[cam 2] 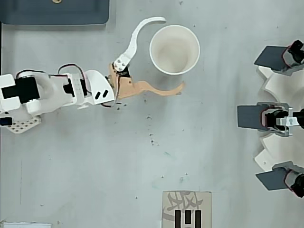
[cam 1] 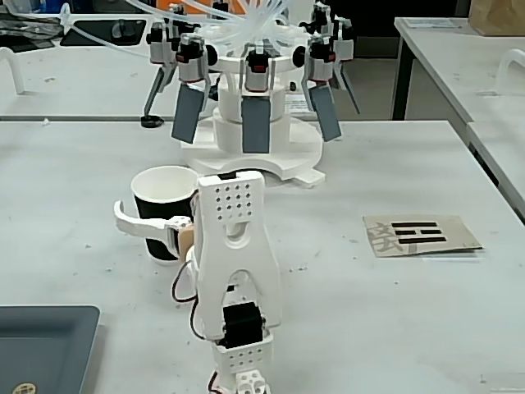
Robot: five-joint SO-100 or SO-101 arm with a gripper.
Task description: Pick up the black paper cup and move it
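The black paper cup (cam 1: 157, 215) stands upright on the table, and the overhead view shows its white inside and rim (cam 2: 174, 49). My gripper (cam 2: 173, 52) is open and straddles the cup. The curved white finger (cam 2: 137, 31) passes one side of it and the tan finger (cam 2: 159, 89) the other, each with a small gap to the rim. In the fixed view the white finger (cam 1: 130, 223) hooks round the cup's left side. The arm's white body (cam 1: 234, 246) hides the tan finger's tip and the cup's right edge.
A white fixture with several dark grey paddles (cam 1: 256, 123) stands just beyond the cup, at the right edge of the overhead view (cam 2: 266, 118). A dark tray (cam 1: 45, 345) (cam 2: 54, 12) lies beside the arm's base. A card with black marks (cam 1: 420, 234) (cam 2: 186, 209) lies on the table.
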